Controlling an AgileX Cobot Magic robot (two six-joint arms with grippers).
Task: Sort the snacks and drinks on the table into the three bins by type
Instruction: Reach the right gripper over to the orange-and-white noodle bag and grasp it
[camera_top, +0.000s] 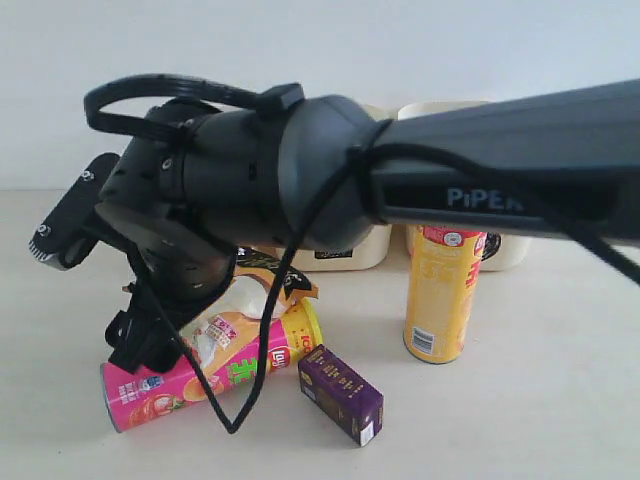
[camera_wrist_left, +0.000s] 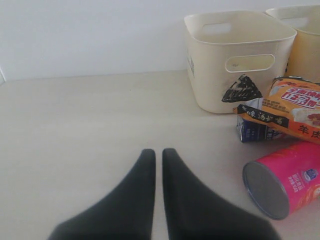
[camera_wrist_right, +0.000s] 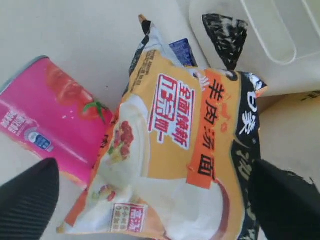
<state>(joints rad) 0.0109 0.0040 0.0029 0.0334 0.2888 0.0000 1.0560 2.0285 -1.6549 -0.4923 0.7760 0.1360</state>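
My right gripper (camera_wrist_right: 157, 202) is open, its fingers (camera_wrist_right: 30, 200) wide apart on either side of the orange-white bag (camera_wrist_right: 175, 145). One finger stands apart from the bag and the other is at its dark edge. The bag lies on top of a pink chip tube (camera_wrist_right: 55, 120) lying on its side. A blue-white carton (camera_wrist_right: 182, 50) pokes out beyond the bag, near the triangle bin (camera_wrist_right: 270, 55). In the exterior view the right gripper (camera_top: 148, 345) hangs over the pile. My left gripper (camera_wrist_left: 158, 152) is shut and holds nothing, above bare table.
A purple carton (camera_top: 342, 393) lies in front of the pile. A yellow tube (camera_top: 440, 295) stands upright to the right. Cream bins (camera_top: 352, 250) stand along the back, largely hidden by the right arm (camera_top: 420, 170). A second bin (camera_wrist_left: 300, 40) stands beside the triangle one.
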